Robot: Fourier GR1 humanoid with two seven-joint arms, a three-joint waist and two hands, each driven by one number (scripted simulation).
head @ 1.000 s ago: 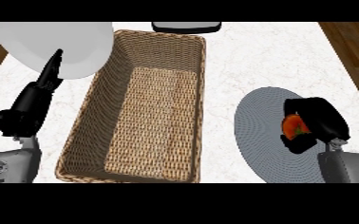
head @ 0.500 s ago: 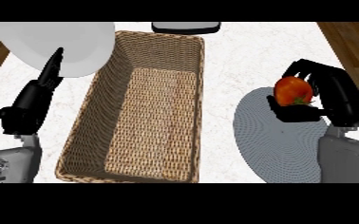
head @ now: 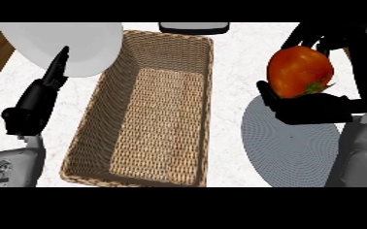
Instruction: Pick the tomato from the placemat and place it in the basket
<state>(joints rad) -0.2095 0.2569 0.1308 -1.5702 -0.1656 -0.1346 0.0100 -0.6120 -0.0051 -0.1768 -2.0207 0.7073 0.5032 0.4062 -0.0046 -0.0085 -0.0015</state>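
Observation:
A red-orange tomato (head: 299,71) with a green stem is held up above the counter, close to the head view. My right hand (head: 312,108) is curled round it from below and behind, at the right of the view. Under the hand lies the round grey placemat (head: 290,148), bare of any object. A long wicker basket (head: 115,88) sits in the middle, to the left of the tomato, with nothing inside. My left hand (head: 37,103) rests at the left edge with straight fingers pointing up.
A large white plate (head: 79,46) lies at the back left, beside the basket and behind my left hand. A dark-rimmed object (head: 193,27) shows at the back edge past the basket. The counter is white marble.
My right hand has lifted the tomato off the placemat, higher and toward the view. The left hand has not moved.

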